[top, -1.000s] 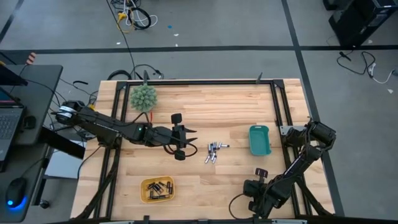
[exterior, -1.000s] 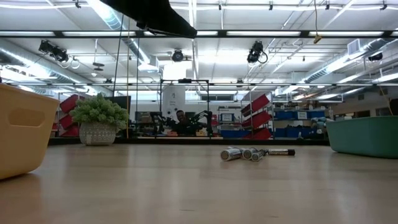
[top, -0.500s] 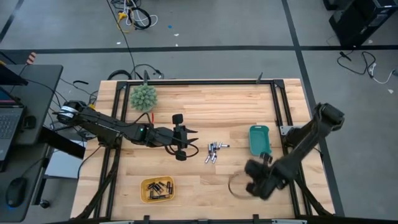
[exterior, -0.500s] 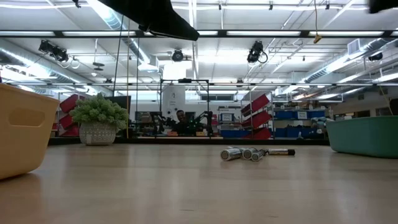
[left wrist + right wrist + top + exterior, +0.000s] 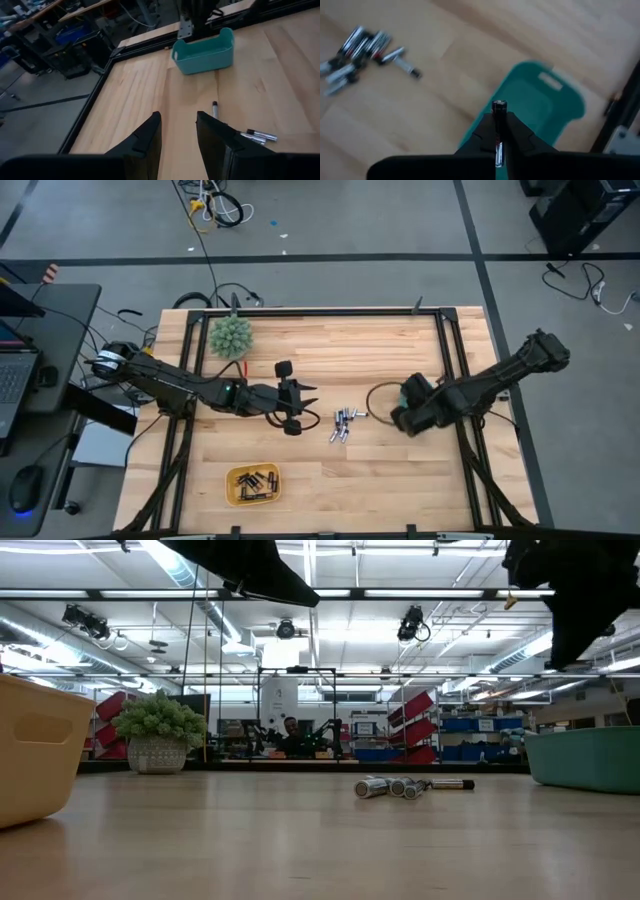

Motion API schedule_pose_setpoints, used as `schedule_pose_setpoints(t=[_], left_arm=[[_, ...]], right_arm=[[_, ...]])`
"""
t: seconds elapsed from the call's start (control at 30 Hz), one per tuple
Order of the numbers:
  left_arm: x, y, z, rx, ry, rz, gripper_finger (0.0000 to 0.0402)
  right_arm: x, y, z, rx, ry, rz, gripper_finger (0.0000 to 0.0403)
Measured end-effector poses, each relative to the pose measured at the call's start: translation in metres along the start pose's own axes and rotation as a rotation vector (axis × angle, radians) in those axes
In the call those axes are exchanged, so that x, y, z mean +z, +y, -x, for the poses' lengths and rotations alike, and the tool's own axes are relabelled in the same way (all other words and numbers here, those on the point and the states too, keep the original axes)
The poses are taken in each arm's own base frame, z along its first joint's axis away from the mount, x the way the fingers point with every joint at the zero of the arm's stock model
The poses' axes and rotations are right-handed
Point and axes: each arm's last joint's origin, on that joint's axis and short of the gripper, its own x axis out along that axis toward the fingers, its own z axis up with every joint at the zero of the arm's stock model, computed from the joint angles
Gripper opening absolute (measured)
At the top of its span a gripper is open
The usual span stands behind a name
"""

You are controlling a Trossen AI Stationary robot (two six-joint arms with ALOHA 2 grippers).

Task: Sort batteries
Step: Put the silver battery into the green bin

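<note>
Your right gripper [image 5: 498, 131] pinches one silvery battery [image 5: 499, 108] tight in its jaws, right above the teal tray [image 5: 540, 102], ready to drop it in. More batteries [image 5: 343, 423] lie beside that tray. Left gripper [image 5: 178, 131] waits nearby, jaws partly apart, holding nothing.

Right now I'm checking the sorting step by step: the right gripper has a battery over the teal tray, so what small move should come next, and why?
Probably open the right gripper and let go. It is shut on a battery, and the right wrist view shows the teal tray directly beyond it, so the cell should drop inside. The left gripper waits open near the loose batteries.
</note>
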Motion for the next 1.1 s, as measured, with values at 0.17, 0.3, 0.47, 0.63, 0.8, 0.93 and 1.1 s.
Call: schedule_pose_setpoints(t=[0.17, 0.3, 0.47, 0.63, 0.8, 0.93, 1.1], left_arm=[[0.0, 0.001, 0.0, 0.017, 0.005, 0.0, 0.0119], [0.0, 0.0, 0.0, 0.017, 0.006, -0.002, 0.0119], [-0.001, 0.0, 0.0, 0.016, 0.007, -0.005, 0.0119], [-0.001, 0.0, 0.0, 0.016, 0.012, -0.008, 0.0119], [-0.001, 0.001, 0.0, 0.017, 0.013, -0.013, 0.0119], [-0.001, 0.001, 0.0, 0.017, 0.013, -0.013, 0.0119], [-0.001, 0.001, 0.0, 0.017, 0.013, -0.011, 0.0119]], right_arm=[[0.004, -0.019, -0.017, 0.051, -0.039, -0.073, 0.0004], [-0.004, -0.032, -0.038, 0.097, -0.046, -0.151, 0.0004], [-0.013, -0.046, -0.058, 0.076, -0.036, -0.239, 0.0004], [-0.02, -0.051, -0.072, 0.052, -0.03, -0.309, 0.0005], [-0.023, -0.049, -0.079, 0.086, -0.035, -0.343, 0.0014], [-0.022, -0.048, -0.079, 0.097, -0.039, -0.35, 0.003], [-0.021, -0.049, -0.08, 0.093, -0.041, -0.364, 0.0052]])
